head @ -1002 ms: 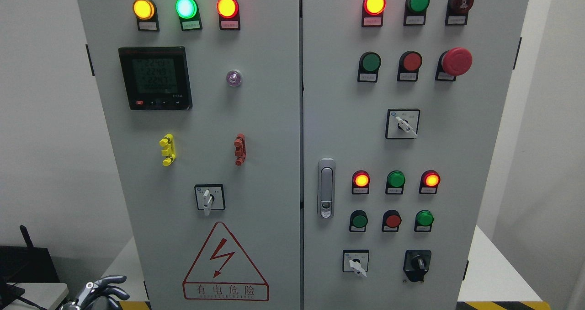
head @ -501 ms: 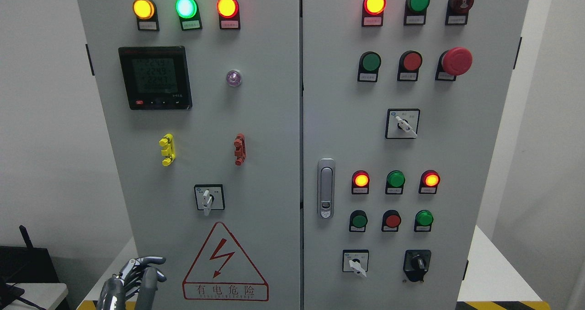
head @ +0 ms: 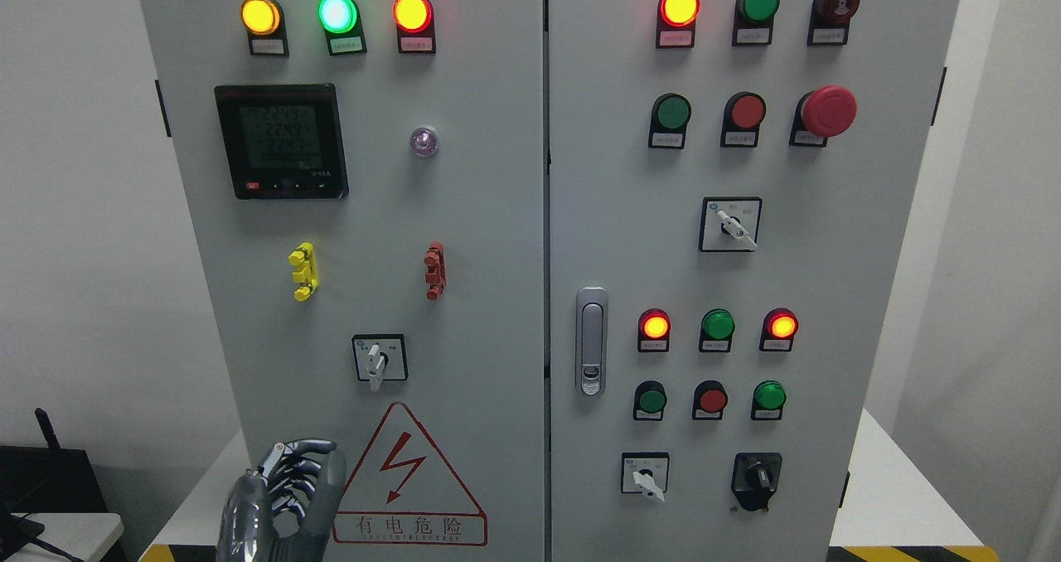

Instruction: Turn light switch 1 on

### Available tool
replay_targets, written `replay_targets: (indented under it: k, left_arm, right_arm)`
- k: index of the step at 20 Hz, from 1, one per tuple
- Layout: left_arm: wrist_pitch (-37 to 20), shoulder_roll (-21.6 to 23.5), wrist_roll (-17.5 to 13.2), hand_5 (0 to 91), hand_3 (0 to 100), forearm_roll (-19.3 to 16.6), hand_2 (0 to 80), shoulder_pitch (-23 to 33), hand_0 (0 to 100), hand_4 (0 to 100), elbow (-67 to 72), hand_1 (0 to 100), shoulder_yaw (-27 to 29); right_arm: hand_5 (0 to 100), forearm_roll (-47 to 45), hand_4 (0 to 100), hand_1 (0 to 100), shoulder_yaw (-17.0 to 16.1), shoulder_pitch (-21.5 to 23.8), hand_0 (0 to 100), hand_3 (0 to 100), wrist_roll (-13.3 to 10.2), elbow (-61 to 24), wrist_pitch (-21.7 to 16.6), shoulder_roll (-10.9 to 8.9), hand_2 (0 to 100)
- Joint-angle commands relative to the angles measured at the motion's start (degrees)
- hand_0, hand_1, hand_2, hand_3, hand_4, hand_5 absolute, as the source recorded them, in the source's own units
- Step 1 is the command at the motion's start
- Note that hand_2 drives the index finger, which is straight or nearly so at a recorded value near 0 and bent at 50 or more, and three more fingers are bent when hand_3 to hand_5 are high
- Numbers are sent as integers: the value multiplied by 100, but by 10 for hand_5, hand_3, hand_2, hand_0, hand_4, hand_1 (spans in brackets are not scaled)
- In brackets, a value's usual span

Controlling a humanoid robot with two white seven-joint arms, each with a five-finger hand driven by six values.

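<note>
A grey electrical cabinet [head: 497, 214] with two doors fills the head view. Low on the left door sits a rotary selector switch [head: 379, 360], its white knob pointing down. My left hand [head: 319, 467] is raised at the lower left, in front of the door's bottom edge. It is below and left of that switch and beside the red warning triangle [head: 406, 479]. Its fingers are loosely bent and hold nothing. Nothing on the cabinet is touched. I cannot read which control is labelled switch 1. My right hand is out of view.
The right door carries selector switches [head: 729, 225] [head: 645, 475], a black rotary knob [head: 757, 479], push buttons, lit lamps, a red emergency stop [head: 827, 111] and a door latch [head: 591, 342]. The left door holds a meter [head: 282, 141]. A black device [head: 46, 479] stands at far left.
My left hand has risen and moved right, from the bottom left corner to just beside the warning triangle. The cabinet's lamps and switches look the same.
</note>
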Motion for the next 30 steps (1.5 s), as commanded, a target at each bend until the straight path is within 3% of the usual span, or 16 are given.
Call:
replay_targets:
  k: [1,8,12,20,22,24,30]
  left_arm:
    - [259,-182,218,853,721,-58,439,-232,207,789,-17,282,-608]
    - [770,-190,307,854,704,-58,436,-417,239,788,0,354,-626]
    - [936,-199,325,855,703,-181,432,-426,343,788,-17,312,-634]
    - [1261,-217,562,853,693,-331,408,-478,383,783,-17,285,-687]
    - [1402,-217,641,852,691,-331,402,-539,363,782,-17,308,-696]
    - [1516,-252,685,851,689,-331,398,-759,262,782,-17,351,-687]
    - [1745,-252,747,849,685,-331,396,-962,232,781,-17,367,-731]
  right_arm:
    - [0,-141,0,389,97,-5,120,0,-3,0,4,1,0]
    - [0,-141,0,389,97,3,120,0,-3,0,4,2,0]
    - [0,-141,0,389,97,3,120,0,-3,0,-5,-7,0]
    - [0,-141,0,389,97,-5,120,0,-3,0,-5,1,0]
    - [0,-141,0,389,97,3,120,0,-3,0,-5,1,0]
    - [0,-141,0,389,97,3,120,0,-3,0,4,2,0]
    - [0,-141,0,389,97,3,120,0,-3,0,-5,-7,0]
